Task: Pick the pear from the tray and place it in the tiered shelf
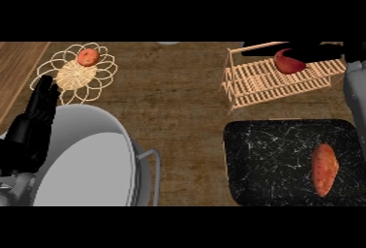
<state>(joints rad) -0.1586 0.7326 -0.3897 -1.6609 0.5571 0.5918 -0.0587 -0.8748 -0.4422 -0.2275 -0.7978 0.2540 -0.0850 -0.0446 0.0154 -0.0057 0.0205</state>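
We see the right hand (314, 50), apparently curled round the pear (289, 63), just above the tiered shelf (271, 83). If it lets go off-centre, we judge the pear could roll off the slats onto the desk (178, 97) beside the shelf.

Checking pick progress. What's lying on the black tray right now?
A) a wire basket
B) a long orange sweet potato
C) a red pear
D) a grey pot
B: only the sweet potato lies on the tray. The pear is up at the shelf, just under the right hand.
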